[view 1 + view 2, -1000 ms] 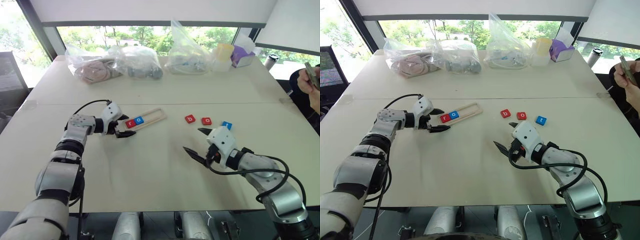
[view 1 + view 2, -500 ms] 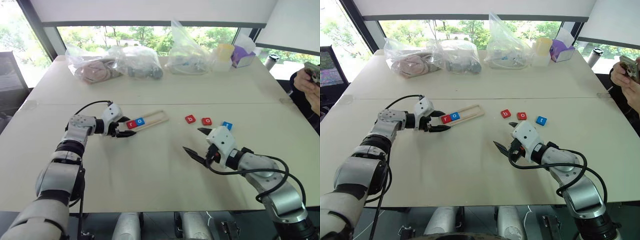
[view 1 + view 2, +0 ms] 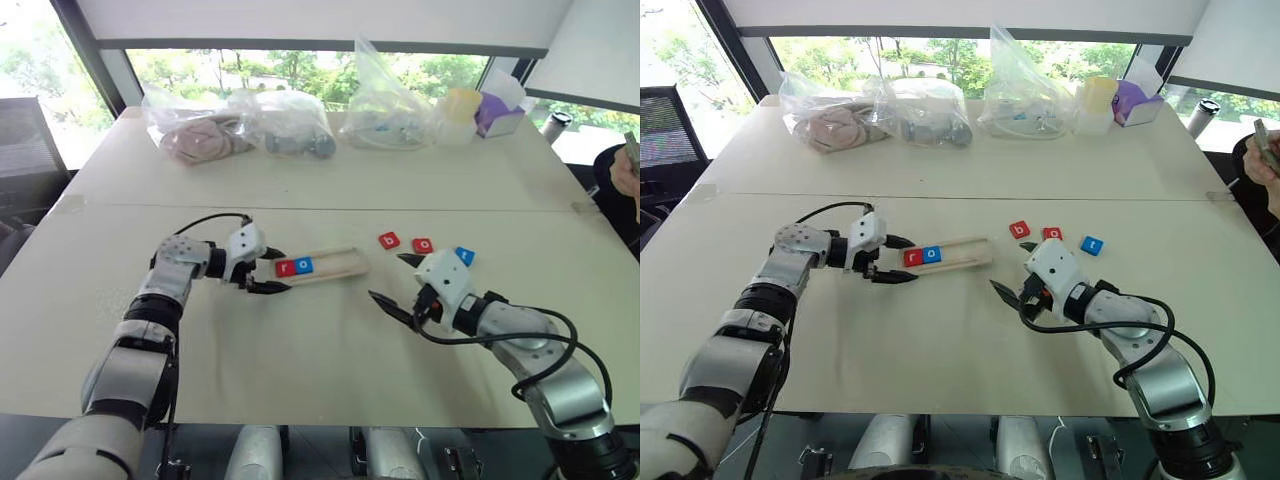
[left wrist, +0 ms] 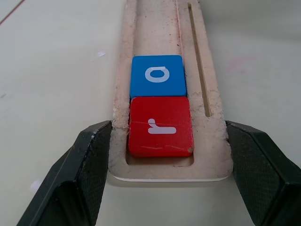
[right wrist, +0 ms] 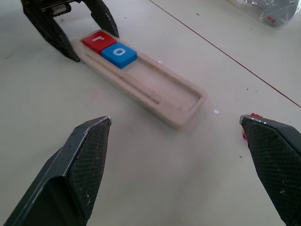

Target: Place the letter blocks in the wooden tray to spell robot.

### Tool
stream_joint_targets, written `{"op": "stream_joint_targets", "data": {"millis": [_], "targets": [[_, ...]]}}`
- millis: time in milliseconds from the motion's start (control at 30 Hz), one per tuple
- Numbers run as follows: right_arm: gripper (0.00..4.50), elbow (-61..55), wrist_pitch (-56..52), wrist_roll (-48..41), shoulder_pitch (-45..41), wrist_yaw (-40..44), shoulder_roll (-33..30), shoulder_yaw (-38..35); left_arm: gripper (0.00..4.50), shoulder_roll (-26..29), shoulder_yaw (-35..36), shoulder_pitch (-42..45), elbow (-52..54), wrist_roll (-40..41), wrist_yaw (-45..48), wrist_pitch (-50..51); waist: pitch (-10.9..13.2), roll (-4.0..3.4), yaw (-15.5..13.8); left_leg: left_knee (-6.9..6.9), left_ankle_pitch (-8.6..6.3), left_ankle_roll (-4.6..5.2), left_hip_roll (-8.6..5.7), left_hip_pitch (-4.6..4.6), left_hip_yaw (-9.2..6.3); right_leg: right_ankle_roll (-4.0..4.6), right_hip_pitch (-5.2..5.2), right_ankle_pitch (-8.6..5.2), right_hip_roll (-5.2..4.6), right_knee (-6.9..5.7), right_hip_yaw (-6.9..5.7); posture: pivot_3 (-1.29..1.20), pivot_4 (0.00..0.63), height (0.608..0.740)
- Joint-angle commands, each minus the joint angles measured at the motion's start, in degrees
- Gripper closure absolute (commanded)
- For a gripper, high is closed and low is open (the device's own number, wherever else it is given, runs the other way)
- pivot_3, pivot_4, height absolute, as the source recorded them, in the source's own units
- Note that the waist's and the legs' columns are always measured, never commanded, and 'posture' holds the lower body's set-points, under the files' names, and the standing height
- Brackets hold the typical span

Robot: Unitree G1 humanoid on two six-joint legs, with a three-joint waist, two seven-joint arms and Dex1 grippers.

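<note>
The wooden tray (image 3: 335, 263) lies flat on the table, left of centre. At its left end sit a red "r" block (image 4: 160, 126) and, touching it, a blue "o" block (image 4: 158, 75). My left gripper (image 3: 277, 271) is shut on that end of the tray, one black finger against each long side. Three loose blocks lie in a row to the tray's right: red "b" (image 3: 389, 240), red "o" (image 3: 423, 245), blue "t" (image 3: 465, 255). My right gripper (image 3: 387, 277) hovers open and empty just in front of those three, pointing towards the tray.
Clear plastic bags (image 3: 290, 120) of items line the table's far side, with a yellow cup (image 3: 455, 103) and a purple box (image 3: 497, 110) at the far right. A person's hand (image 3: 628, 170) shows at the right edge.
My left gripper has closed onto the tray's end and drawn it rightward, swinging it from slanted to nearly level across the table. The right arm stayed put; the camera shifted.
</note>
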State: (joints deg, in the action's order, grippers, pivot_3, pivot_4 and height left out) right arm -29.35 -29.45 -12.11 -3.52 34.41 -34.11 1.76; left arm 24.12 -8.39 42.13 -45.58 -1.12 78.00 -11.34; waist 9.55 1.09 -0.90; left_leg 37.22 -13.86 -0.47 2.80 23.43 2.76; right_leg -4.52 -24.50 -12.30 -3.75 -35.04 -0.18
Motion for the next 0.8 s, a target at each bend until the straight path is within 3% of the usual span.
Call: {"op": "stream_joint_targets", "data": {"millis": [33,267,800], "targets": [[0.00,-0.96,1.01,-0.31,-0.49,0.15,-0.72,-1.98,1.37,-2.23,-5.87,-4.19,4.96,-1.47,2.74,3.01,0.00,0.00,0.02,0.00,0.00,0.00,-0.01,0.01,0.01,0.00,0.00,0.00,0.00,0.03,0.00,0.00,0.150,0.740],[0.00,-1.84,0.53,-0.39,0.48,-0.25,-0.82,-2.44,1.37,-2.11,-9.58,-8.16,17.25,-2.00,1.88,6.97,0.00,0.00,0.06,-0.01,0.00,0.00,-0.01,0.01,-0.01,-0.02,0.00,-0.01,0.01,0.04,0.00,0.00,0.150,0.740],[0.00,-1.68,0.58,-0.17,0.40,-0.83,-0.59,-2.17,1.37,-1.03,-13.54,-11.69,26.78,-3.07,-3.77,14.72,0.00,0.00,0.07,0.02,0.00,0.00,-0.01,0.01,-0.04,-0.04,0.00,-0.02,0.00,0.04,0.00,0.00,0.150,0.740]]}}
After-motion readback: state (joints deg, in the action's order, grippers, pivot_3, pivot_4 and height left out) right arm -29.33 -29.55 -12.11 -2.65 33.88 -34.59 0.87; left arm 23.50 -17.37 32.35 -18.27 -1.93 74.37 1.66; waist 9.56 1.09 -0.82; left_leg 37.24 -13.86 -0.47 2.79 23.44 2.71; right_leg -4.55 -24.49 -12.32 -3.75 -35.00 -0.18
